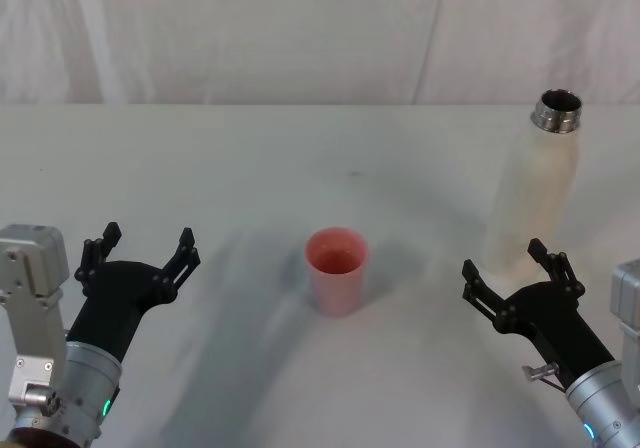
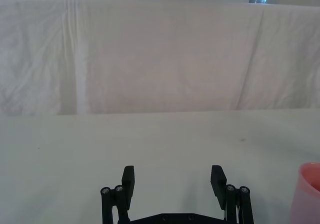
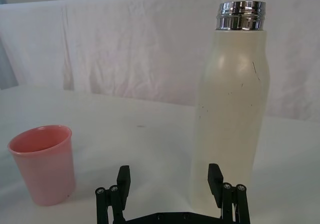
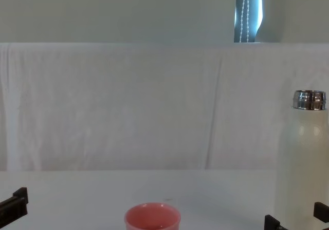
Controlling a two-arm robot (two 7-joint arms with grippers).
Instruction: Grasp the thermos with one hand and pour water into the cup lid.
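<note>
The cream-white thermos stands upright at the right of the table, its steel neck uncapped. The pink cup lid sits upright at the table's middle; its edge also shows in the left wrist view. My right gripper is open just in front of the thermos base, not touching it. At the near left my left gripper is open over bare table, well left of the cup lid.
The white table is backed by a draped white cloth. Open table lies between the cup lid and each gripper.
</note>
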